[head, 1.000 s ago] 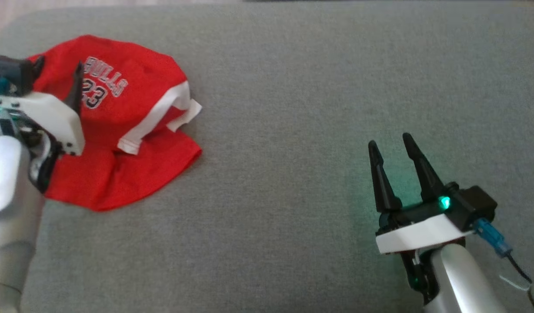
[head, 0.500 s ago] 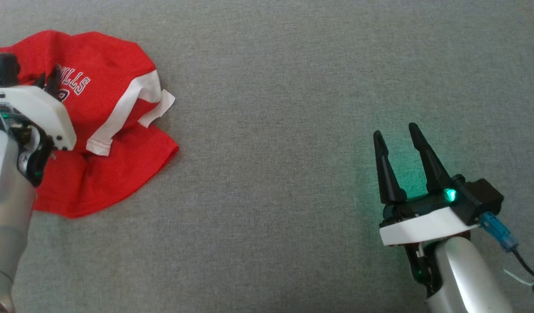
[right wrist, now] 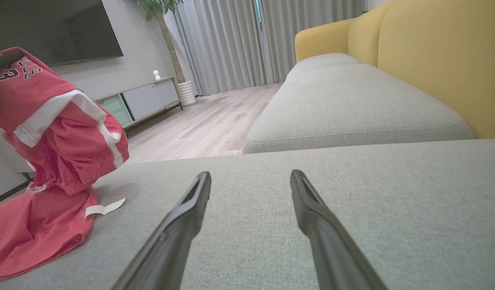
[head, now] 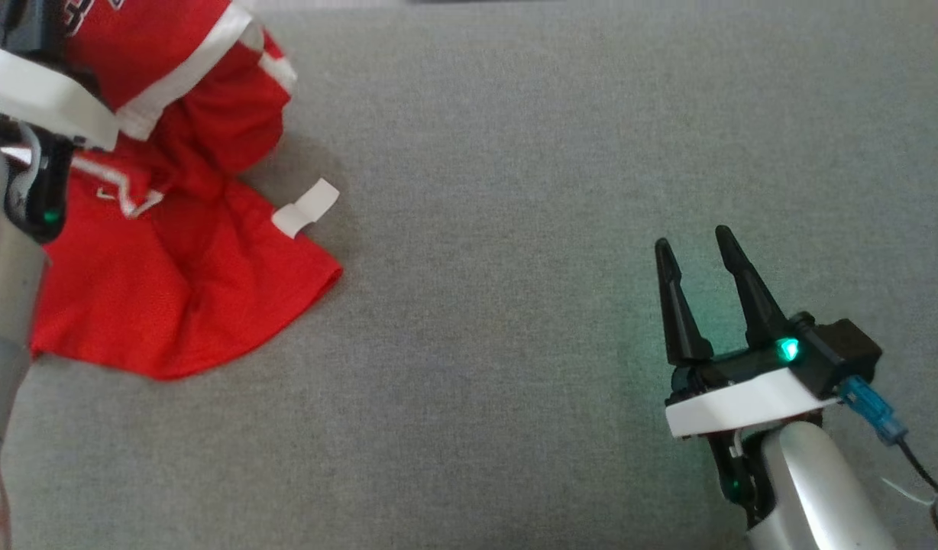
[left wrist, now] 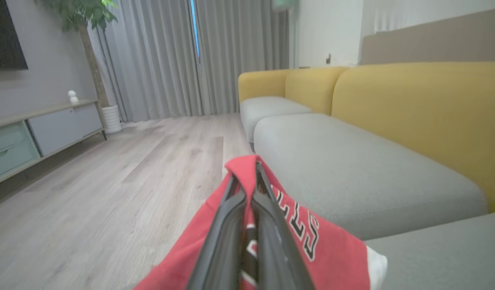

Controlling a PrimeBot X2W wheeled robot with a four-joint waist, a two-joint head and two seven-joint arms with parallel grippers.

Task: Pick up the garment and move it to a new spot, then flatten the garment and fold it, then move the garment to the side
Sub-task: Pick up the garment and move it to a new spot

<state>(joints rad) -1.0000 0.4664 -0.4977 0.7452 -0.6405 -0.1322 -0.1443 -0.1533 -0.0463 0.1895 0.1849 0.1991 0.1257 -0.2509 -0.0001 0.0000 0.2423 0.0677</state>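
Currently, the left gripper (left wrist: 245, 177) is clamped on a fold of the red basketball jersey (head: 186, 305). In the left wrist view its two dark fingers lie pressed together, with red fabric pinched at the tips and draped down both sides. The gripped portion carries black-and-white lettering and a white stripe. It is raised above the grey seat cushion (head: 530, 176) at the upper left of the head view. The lower portion of the jersey rests crumpled on the cushion at the left of that view. A white label (head: 305, 208) projects from the fabric and lies on the cushion, just beside the red cloth.

The right gripper (head: 690, 237) is at the lower right of the head view, well apart from the jersey. Its fingers stand apart with nothing between them and point across bare cushion. Whether they touch the cushion cannot be told. A green indicator light (head: 786, 351) glows at the gripper base.

Beyond the cushion, the wrist views show a yellow backrest (left wrist: 425, 112), a wooden floor (left wrist: 110, 181), grey curtains (left wrist: 159, 60) and a low cabinet (left wrist: 38, 133).
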